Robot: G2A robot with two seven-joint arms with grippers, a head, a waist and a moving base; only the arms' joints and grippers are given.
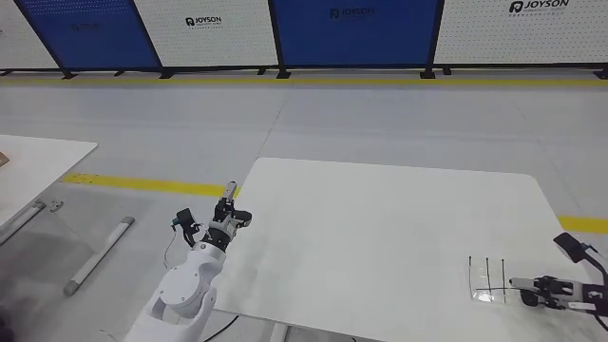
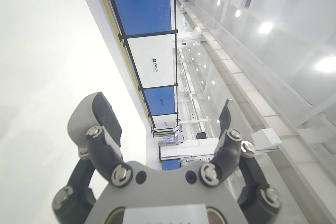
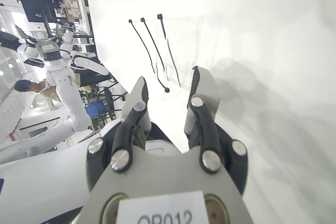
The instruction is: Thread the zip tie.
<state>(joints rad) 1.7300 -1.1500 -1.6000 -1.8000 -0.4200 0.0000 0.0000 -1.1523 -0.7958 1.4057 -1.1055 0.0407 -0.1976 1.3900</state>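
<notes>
**Zip ties lie untouched near the table's right front corner**

Three black zip ties (image 1: 486, 275) (image 3: 153, 44) lie on the white table (image 1: 380, 209), close to its near right corner. They are side by side and almost parallel, a little apart from each other. The long axis of each one runs from the near edge of the table toward the far edge. The square heads are at the far ends, and the thin tails point back toward the near edge.

In the right wrist view a fourth tie (image 3: 161, 80), which looks shorter and slightly curved, lies among the tails of the others. Its head is turned sideways, toward the right edge of the table. Faint outlines of a clear holder (image 3: 196, 33) show around the ties. Whether they rest on it or in it, I cannot tell.

The right gripper (image 1: 518, 288) (image 3: 169, 75) is well above the table, just beside the tails, on the side of the table's right edge. Its two fingers are spread apart, hold nothing and touch no tie.

The left gripper (image 1: 233, 204) (image 2: 164, 100) is at the table's left edge, well apart from the ties, and points toward the far edge. Its fingers are spread wide with nothing between them.
</notes>
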